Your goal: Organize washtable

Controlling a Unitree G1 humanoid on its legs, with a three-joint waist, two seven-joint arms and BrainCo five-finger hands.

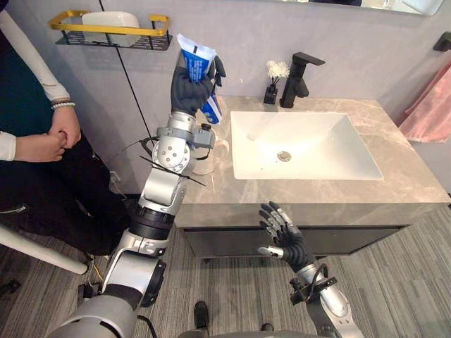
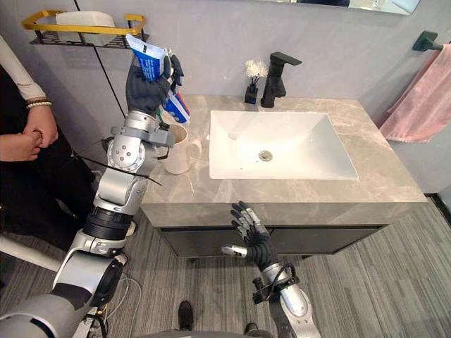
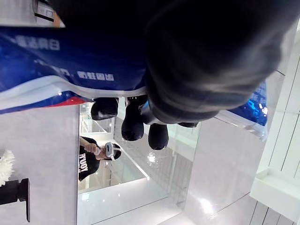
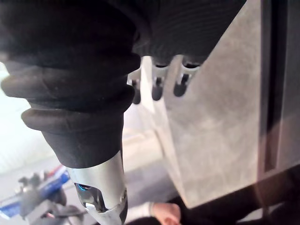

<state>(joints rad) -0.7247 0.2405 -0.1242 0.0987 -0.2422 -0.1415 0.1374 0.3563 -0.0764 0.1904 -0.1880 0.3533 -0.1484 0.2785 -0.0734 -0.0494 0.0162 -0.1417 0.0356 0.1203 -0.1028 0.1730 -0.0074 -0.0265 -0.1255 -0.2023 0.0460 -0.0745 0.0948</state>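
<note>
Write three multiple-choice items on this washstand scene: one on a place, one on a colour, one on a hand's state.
1. Where is the blue-and-white toothpaste tube?
A) on the floor
B) in the left hand, raised near the grey stone counter's left end
C) on the wall shelf

2. What colour is the angular tap?
A) black
B) chrome
C) gold

3. The right hand is
A) shut on a cup
B) open, before the counter's front edge
C) pressing the tap

Answers: B, the fingers curl round the tube; A, it is plainly black; B, its fingers are spread and hold nothing.
</note>
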